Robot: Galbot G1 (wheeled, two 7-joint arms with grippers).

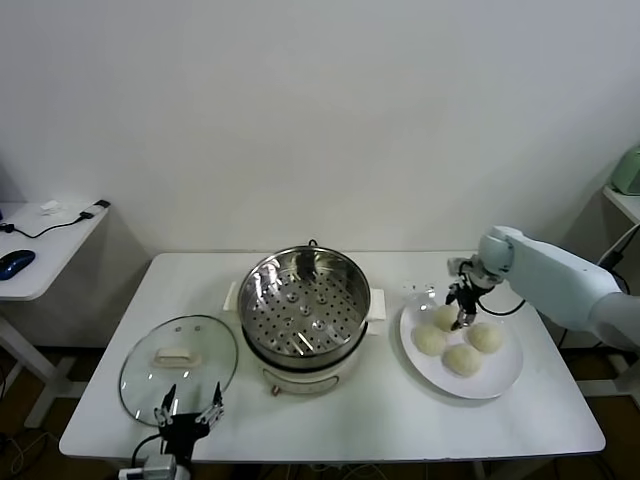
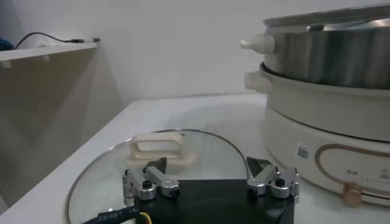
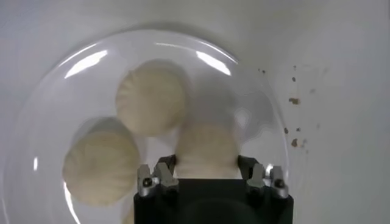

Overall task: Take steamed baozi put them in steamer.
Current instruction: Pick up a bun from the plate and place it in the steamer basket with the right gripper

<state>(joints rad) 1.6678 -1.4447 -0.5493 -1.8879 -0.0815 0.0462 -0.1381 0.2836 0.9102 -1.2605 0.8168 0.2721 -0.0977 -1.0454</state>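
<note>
At the near edge of the worktop (image 1: 330,420) the left pincer (image 1: 188,410) hangs over the glass lid (image 1: 178,368), fingers spread wide apart with nothing between them. Beyond it the steamer (image 1: 305,318) stands mid-worktop, its perforated tray bare. To the right, four steamed baozi (image 1: 462,358) lie on the white plate (image 1: 500,380); the right pincer (image 3: 207,173) is down over the farthest bun (image 3: 207,149), one finger on each side of it, partly closed; whether they touch it I cannot tell
</note>
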